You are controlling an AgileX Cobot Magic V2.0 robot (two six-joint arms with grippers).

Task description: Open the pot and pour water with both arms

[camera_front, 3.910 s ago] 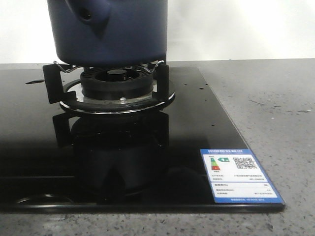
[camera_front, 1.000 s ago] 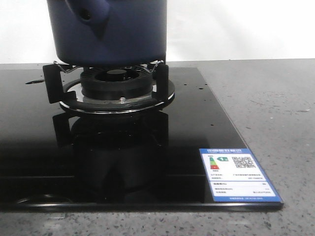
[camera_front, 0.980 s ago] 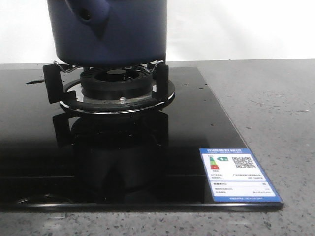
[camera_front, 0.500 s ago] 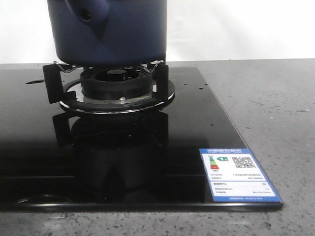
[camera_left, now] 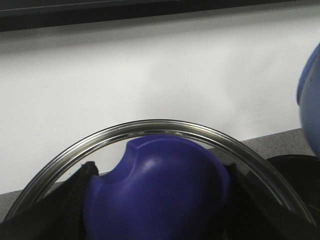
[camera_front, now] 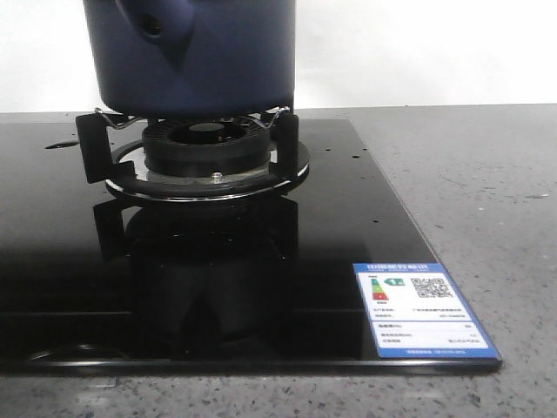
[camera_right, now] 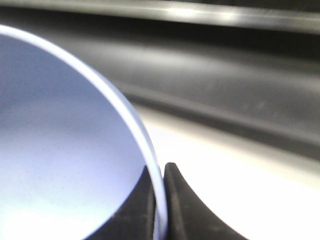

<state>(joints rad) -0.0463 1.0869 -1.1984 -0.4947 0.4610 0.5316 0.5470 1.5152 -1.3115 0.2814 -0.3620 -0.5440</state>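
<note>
The dark navy pot (camera_front: pixel 196 52) stands on the burner grate, its stubby handle (camera_front: pixel 161 26) with a round hole pointing toward me. Its top is cut off, and neither gripper shows in the front view. In the left wrist view my left gripper (camera_left: pixel 157 200) is shut on the blue knob (camera_left: pixel 157 185) of a glass lid with a steel rim (camera_left: pixel 160 124), black fingers (camera_left: pixel 75 205) on either side. In the right wrist view my right gripper (camera_right: pixel 160 205) is shut on the thin rim of a light blue bowl (camera_right: pixel 65 150), one finger (camera_right: pixel 186 212) outside and one inside.
The black burner (camera_front: pixel 204 152) sits on a glossy black glass hob (camera_front: pixel 348 218) with a blue-edged energy label (camera_front: pixel 422 309) at its front right corner. Grey speckled counter (camera_front: pixel 487 192) lies to the right. A blurred blue object (camera_left: pixel 311 100) shows beside the lid.
</note>
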